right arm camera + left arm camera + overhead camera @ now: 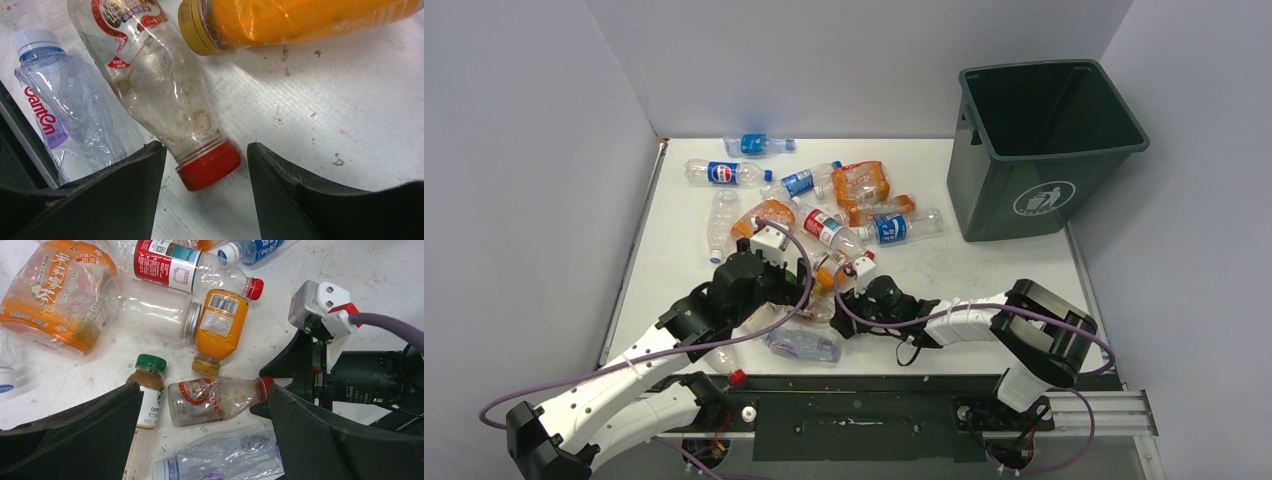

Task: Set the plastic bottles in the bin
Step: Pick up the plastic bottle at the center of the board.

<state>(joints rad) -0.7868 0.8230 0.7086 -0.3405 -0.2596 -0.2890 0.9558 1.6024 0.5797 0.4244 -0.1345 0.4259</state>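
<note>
The bin (999,200) is standing at the two o'clock corner of the table (984,275) in the top view, its inside too dark to make out. The plastic bottles (824,210) are lying loose on the tabletop, spreading from the middle toward eleven o'clock, one close beside the bin. Both arms are covering the nearest few there, so fingers and the bottles under them are going unseen from above.

The right gripper (205,147) is sitting with its jaws apart, straddling the red cap (209,170) of a clear bottle (165,85) lying on its side; a thin gap is showing on each side of the cap (nothing is clamped). That bottle's base is running off the frame at eleven o'clock. A crushed bottle (65,100) with a white cap is lying at its nine o'clock, partly hidden behind the finger. An orange bottle (300,20) is lying at one o'clock, cut off by the edge.

The left gripper (204,390) is hanging wide open above the same clear bottle and a green-capped coffee bottle (149,395), touching neither as far as the left wrist view is showing.
</note>
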